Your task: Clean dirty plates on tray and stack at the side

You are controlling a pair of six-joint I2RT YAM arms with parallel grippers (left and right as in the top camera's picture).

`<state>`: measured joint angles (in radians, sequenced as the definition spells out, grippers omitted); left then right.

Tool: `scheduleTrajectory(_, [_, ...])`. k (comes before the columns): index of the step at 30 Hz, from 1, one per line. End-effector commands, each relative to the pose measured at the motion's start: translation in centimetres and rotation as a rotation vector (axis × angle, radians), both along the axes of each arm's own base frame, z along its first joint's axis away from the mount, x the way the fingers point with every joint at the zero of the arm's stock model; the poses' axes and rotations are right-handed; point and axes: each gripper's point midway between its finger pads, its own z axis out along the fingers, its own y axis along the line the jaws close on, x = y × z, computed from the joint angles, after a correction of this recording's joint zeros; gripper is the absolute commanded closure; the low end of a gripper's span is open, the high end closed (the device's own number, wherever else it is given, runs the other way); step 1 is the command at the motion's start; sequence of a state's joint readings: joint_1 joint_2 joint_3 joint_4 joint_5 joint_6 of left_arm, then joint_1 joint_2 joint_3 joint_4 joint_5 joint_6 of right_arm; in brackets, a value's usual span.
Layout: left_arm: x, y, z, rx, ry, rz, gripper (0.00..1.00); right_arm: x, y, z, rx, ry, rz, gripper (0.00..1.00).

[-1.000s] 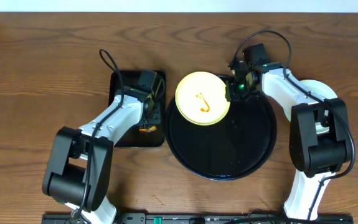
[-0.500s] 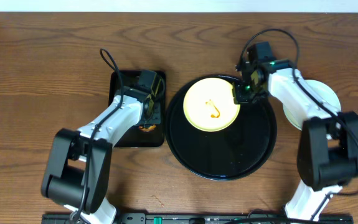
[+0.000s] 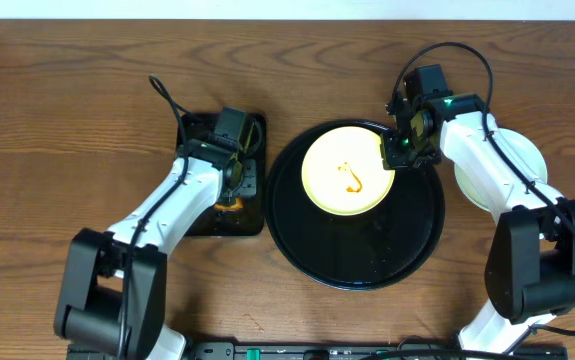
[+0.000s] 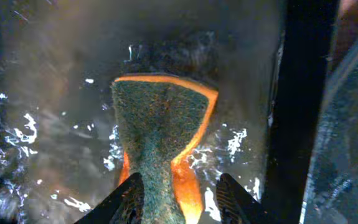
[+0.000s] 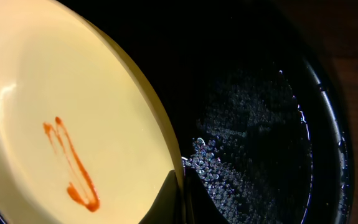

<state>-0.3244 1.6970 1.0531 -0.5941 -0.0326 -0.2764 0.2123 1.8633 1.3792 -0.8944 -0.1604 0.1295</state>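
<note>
**Right gripper** (image 5: 180, 198): jaws pressed onto the rim of the pale yellow round plate (image 5: 73, 106), one finger over and one under. It is a thin edge-pinch at the plate's 3 o'clock, seen from overhead.

**Pale yellow round plate:** bears one orange-brown sauce squiggle (image 5: 71, 163) near its centre. It sits over the 12 o'clock half of the large round glossy black tray (image 3: 407, 255). The gripped side looks raised. Whether the far edge touches the tray cannot be told.

**Large round glossy black tray:** floor beaded with water droplets (image 5: 241, 143). No other plate shows on it.

**Left gripper** (image 4: 180, 202): fingers part open around an orange sponge, not yet gripping it, with a green scouring face (image 4: 160, 124). It is low in the wet small rectangular black tray (image 3: 192, 200), at the round tray's 9 o'clock.

**Pale round stack** (image 3: 529, 155): on the wooden table (image 3: 67, 100) at the round tray's 3 o'clock, mostly hidden under the right arm.

**Hazards, as judged:**
- The pinch takes very little rim. A wet glaze could let the plate pivot or slip out and drop onto the tray.
- Sponge pressure on a tilted plate could lever it from the jaws. Laying it flat first would lower that risk.
- Released on the beaded floor, the plate may skate toward the raised rim.
- The soaked sponge may drip on the wood between the two trays.
- The right arm lies over the stack, so a careless swing toward 3 o'clock could knock it.
</note>
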Motion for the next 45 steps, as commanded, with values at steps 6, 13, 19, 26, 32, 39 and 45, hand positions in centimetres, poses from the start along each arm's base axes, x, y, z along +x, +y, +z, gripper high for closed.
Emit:
scheduleTrajectory(6, [-0.5,0.4,-3.4,0.026,0.070,0.007,0.55,-0.2,0.5,0.3,-0.002,0.000,0.024,0.99])
scheduleTrajectory(13, [-0.8,0.5,-4.1,0.032,0.089,0.007,0.92,-0.4,0.5,0.3,-0.003,0.003,0.029,0.99])
scheduleTrajectory(19, [-0.9,0.5,-3.4,0.030,0.085,0.007,0.93,-0.4,0.5,0.2,-0.004,0.005,0.030,0.99])
scheduleTrajectory(26, [-0.3,0.4,0.5,-0.002,-0.014,0.007,0.92,-0.5,0.5,0.2,-0.005,0.009,0.030,0.99])
scheduleTrajectory(32, [-0.2,0.4,1.5,-0.007,-0.039,0.008,0.59,-0.5,0.5,0.2,-0.005,0.009,0.030,0.99])
scheduleTrajectory(39, [-0.2,0.4,0.9,-0.003,-0.028,0.008,0.57,-0.6,0.5,0.2,-0.005,0.012,0.030,0.99])
scheduleTrajectory(45, [-0.4,0.4,0.0,0.006,-0.002,0.008,0.57,-0.6,0.5,0.2,-0.006,0.012,0.030,0.99])
